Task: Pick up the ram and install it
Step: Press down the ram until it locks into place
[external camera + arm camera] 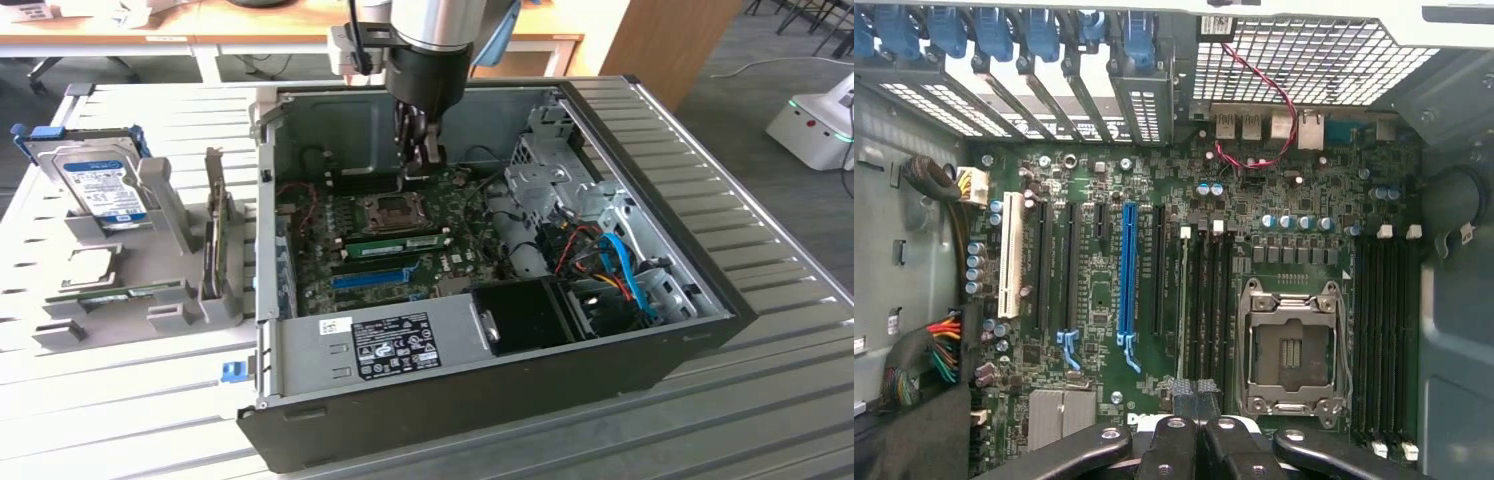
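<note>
Gripper point(424, 160) closed over the motherboard point(400, 240); ram point(396, 241) lies seated in a slot just below it, long axis crosswise toward the exterior view's right

The arm point(430, 40) reaches straight down, its claw point(424, 160) pointing downward with fingers point(1194, 400) pressed together.

Quick headcount: one open PC case point(400, 400), one motherboard point(461, 260), one CPU socket point(396, 210), one bright blue slot point(371, 277), one white slot point(1010, 255) and one green ram stick point(400, 243) mid-frame. At the exterior view's left, there's one hard drive point(104, 185).
</note>
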`<control>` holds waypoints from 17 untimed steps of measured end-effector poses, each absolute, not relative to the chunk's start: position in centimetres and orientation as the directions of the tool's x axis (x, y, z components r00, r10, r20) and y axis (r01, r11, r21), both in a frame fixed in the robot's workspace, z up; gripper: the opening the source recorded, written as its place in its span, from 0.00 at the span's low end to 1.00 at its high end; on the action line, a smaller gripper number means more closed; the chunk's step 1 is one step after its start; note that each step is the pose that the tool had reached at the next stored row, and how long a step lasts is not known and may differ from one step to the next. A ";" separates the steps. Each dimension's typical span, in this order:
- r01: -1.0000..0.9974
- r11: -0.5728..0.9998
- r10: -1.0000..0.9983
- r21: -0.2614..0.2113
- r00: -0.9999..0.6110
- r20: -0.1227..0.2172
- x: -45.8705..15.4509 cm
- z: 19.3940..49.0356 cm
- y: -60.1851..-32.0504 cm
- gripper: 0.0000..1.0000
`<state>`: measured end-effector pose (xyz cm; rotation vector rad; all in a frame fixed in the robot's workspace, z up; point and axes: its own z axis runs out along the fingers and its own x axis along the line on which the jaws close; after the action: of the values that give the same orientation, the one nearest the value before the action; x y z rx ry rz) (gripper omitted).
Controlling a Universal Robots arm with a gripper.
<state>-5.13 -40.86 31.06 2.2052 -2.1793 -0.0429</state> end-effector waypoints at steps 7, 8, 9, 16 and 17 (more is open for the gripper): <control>-0.999 -0.012 -1.000 0.049 0.012 0.009 -5.1 31.1 -40.9 0.10; -0.999 -0.012 -1.000 0.050 0.012 0.009 -5.1 31.1 -40.9 0.10; -0.999 -0.012 -1.000 0.050 0.012 0.009 -5.1 31.1 -40.9 0.10; -0.999 -0.012 -1.000 0.050 0.012 0.009 -5.1 31.1 -40.9 0.10; -0.999 -0.012 -1.000 0.050 0.012 0.009 -5.1 31.1 -40.9 0.10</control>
<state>-5.07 -40.86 31.09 2.2046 -2.1783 -0.0445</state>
